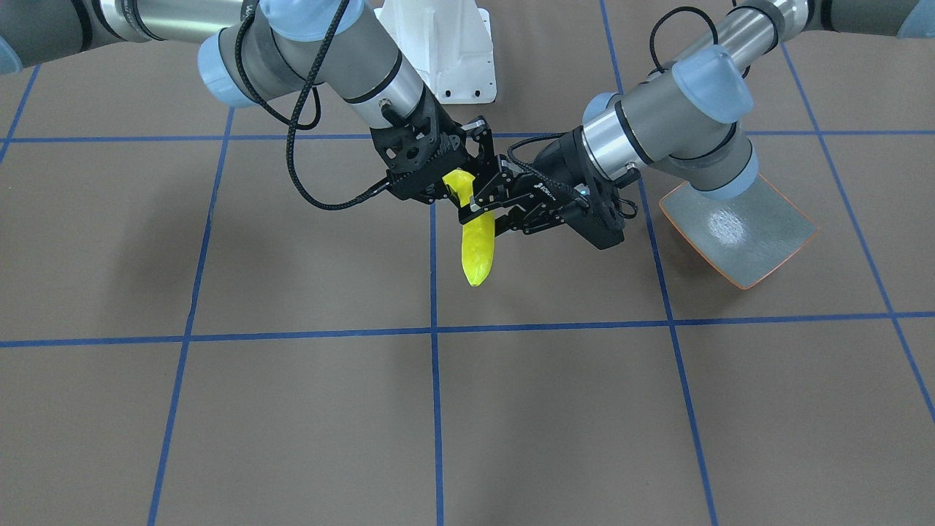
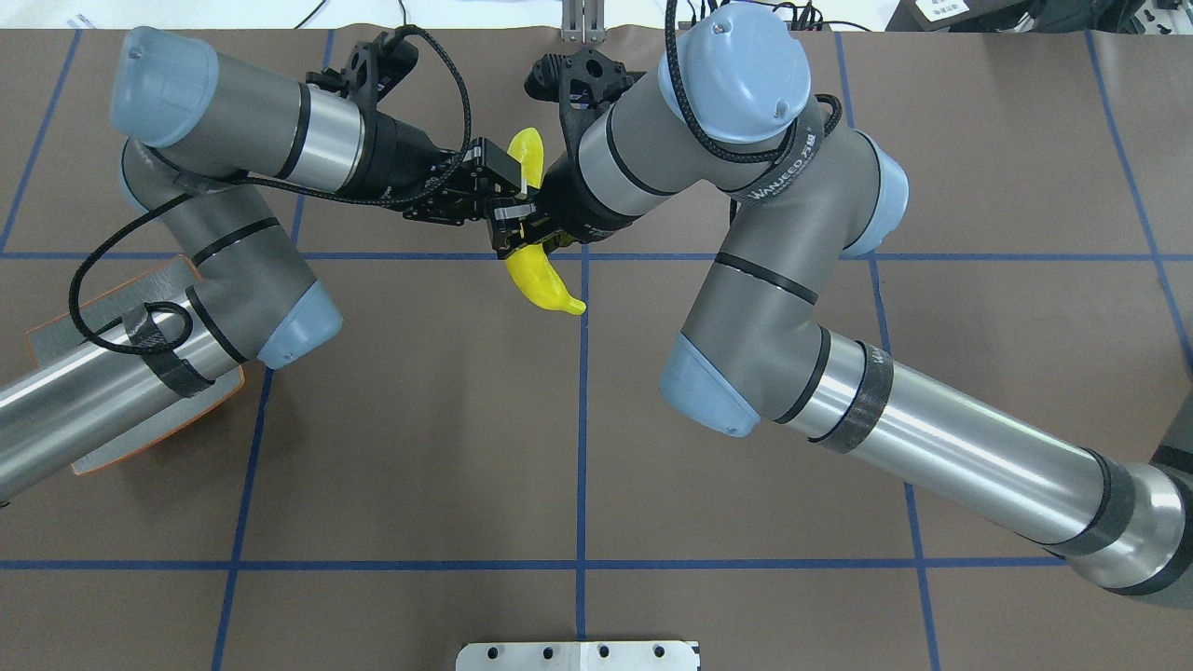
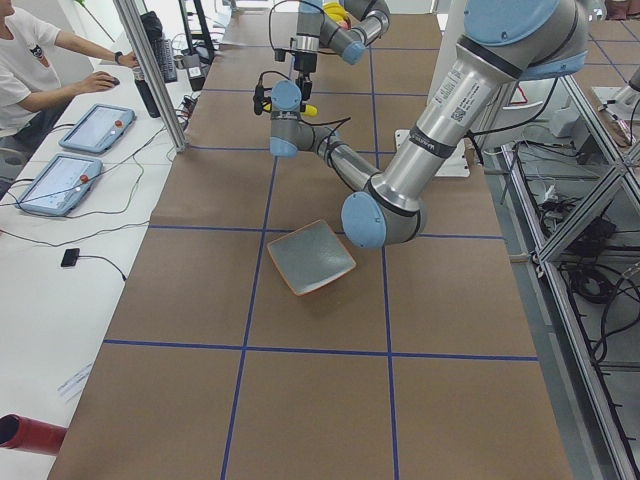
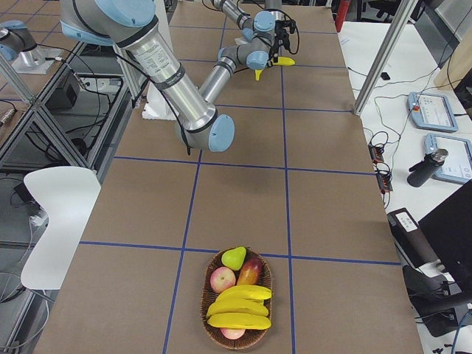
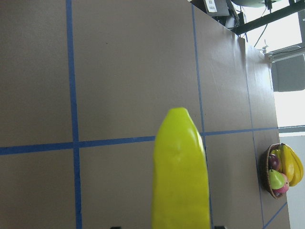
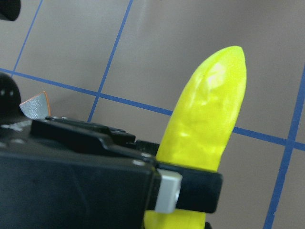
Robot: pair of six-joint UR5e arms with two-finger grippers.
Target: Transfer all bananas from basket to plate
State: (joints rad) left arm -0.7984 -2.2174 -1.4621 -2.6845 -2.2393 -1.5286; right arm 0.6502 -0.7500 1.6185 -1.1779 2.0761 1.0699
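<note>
Right end effector (image 1: 454, 186): buried under its own wrist in the overhead view, and in its own wrist view the left end effector (image 1: 483, 213) blocks its fingers. The front view shows it closed round the upper end of the banana (image 1: 478, 248).

Left end effector: closing across the banana's middle, one finger lying over the top of it, silver pad (image 6: 167, 192) against the peel. Its wrist view gets only the banana's free end; the fingers are cut off at the frame bottom.

The banana is held above the bench (image 1: 292, 409) near the middle, lower tip free, next to a blue tape line (image 1: 436, 409).

Plate (image 1: 760, 241): on the robot's left side, well apart from the banana. One corner is under the left arm's elbow, and in the overhead view the arm covers most of it.

Basket (image 4: 210, 332): at the far end on the robot's right, well apart. More bananas (image 4: 237, 308) are piled over apples (image 4: 222, 279), with a green pear (image 4: 234, 258) behind. It looks like three bananas, but overlap makes the count unsure.

Side views: a person (image 3: 30, 60) at a side desk with tablets (image 3: 95, 127), and a white chair (image 4: 59, 221).
</note>
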